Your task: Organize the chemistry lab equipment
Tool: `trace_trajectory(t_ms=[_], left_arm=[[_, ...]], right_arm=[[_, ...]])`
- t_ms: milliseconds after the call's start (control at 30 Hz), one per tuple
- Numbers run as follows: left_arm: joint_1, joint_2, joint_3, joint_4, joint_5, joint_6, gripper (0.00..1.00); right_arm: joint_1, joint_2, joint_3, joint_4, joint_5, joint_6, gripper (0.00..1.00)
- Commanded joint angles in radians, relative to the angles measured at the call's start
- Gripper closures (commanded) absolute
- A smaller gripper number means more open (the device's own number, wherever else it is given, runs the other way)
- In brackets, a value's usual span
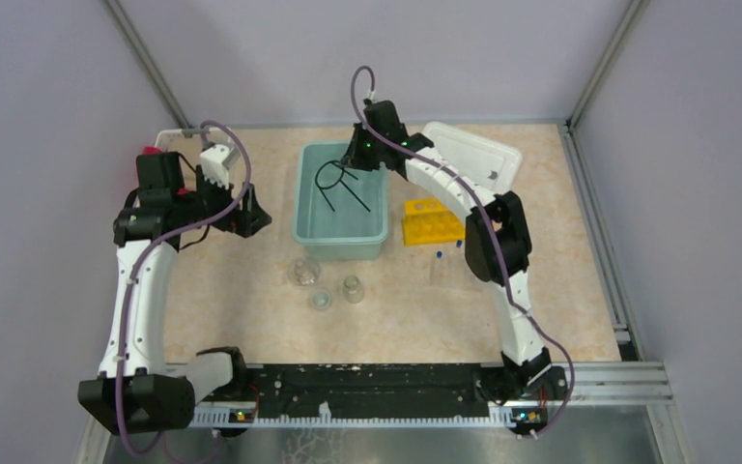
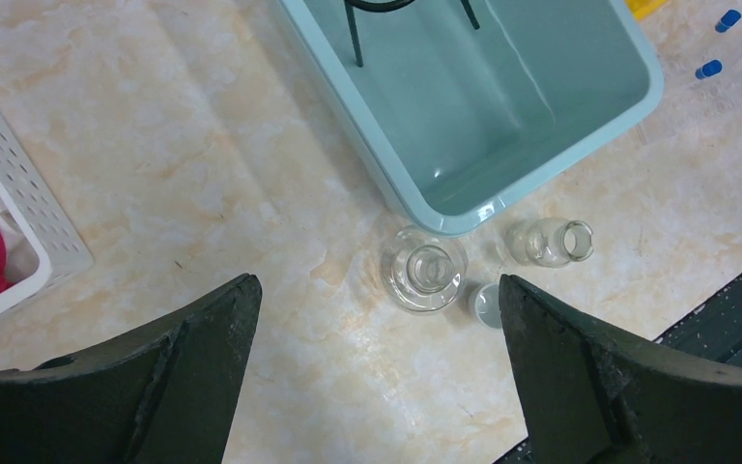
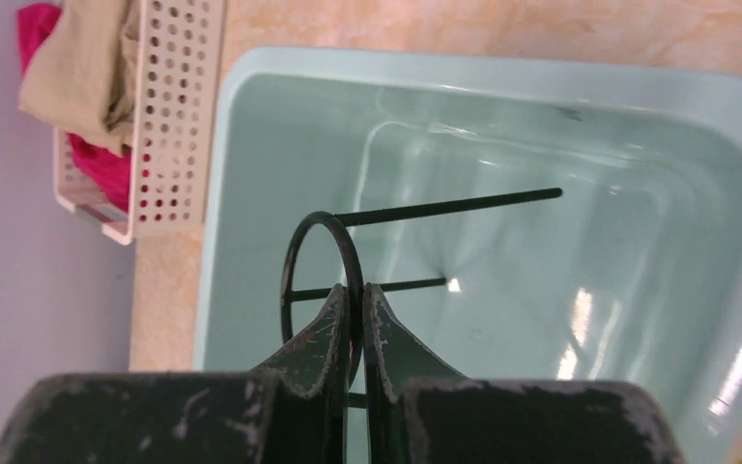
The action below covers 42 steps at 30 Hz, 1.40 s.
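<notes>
Right gripper [image 3: 356, 295] is pinched tight on the thin black wire ring with straight prongs [image 3: 444, 205]. It grips the hoop's rim over the pale teal plastic tub [image 3: 237, 174]; I can't tell if the prongs touch the floor. I reckon the ring is light and stiff but skinny, so it could swivel. Gripping the hoop near a prong joint looks safest. Left gripper [image 2: 377, 285] hangs wide open, empty, above the three small clear glass vessels [image 2: 423, 271], which are fragile and slippery.
</notes>
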State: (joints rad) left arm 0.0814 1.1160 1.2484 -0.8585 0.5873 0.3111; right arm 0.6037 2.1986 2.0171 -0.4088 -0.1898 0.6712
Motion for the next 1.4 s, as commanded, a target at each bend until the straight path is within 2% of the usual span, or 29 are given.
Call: trace_trajectory(t_ms=[0,167,267,367,533,667,833,900,1133,1233,1367], left_arm=[[0.010,-0.018,-0.017,0.022,0.018,0.010,0.01],[0.010,-0.010,-0.020,0.032,0.023,0.007,0.01],[0.010,-0.006,-0.026,0.038,0.032,0.008,0.01],[0.009,-0.015,-0.057,0.042,0.064,0.034,0.01],[0.008,-0.039,-0.147,0.076,0.142,0.089,0.01],[0.007,-0.028,-0.199,0.098,0.206,0.141,0.01],[0.004,0.009,-0.267,0.131,0.202,0.189,0.01],[0.002,0.020,-0.296,0.148,0.205,0.203,0.03],[-0.036,0.033,-0.391,0.234,0.203,0.244,0.05],[-0.073,0.015,-0.450,0.306,0.174,0.243,0.05],[-0.175,0.001,-0.515,0.397,0.104,0.228,0.06]], right_arm=[[0.001,-0.087,-0.075,-0.044,0.102,-0.075,0.97],[0.002,-0.175,-0.132,-0.060,0.209,-0.128,0.80],[0.002,-0.187,-0.137,-0.083,0.245,-0.143,0.60],[0.008,-0.184,-0.111,-0.127,0.279,-0.154,0.44],[0.051,-0.252,-0.081,-0.144,0.346,-0.197,0.30],[0.101,-0.308,-0.037,-0.153,0.342,-0.229,0.24],[0.146,-0.367,-0.005,-0.216,0.318,-0.236,0.23],[0.163,-0.443,-0.095,-0.192,0.313,-0.230,0.23],[0.168,-0.784,-0.564,-0.065,0.337,-0.160,0.23],[0.168,-0.885,-0.674,-0.077,0.389,-0.140,0.23],[0.167,-0.974,-0.763,-0.097,0.423,-0.110,0.23]])
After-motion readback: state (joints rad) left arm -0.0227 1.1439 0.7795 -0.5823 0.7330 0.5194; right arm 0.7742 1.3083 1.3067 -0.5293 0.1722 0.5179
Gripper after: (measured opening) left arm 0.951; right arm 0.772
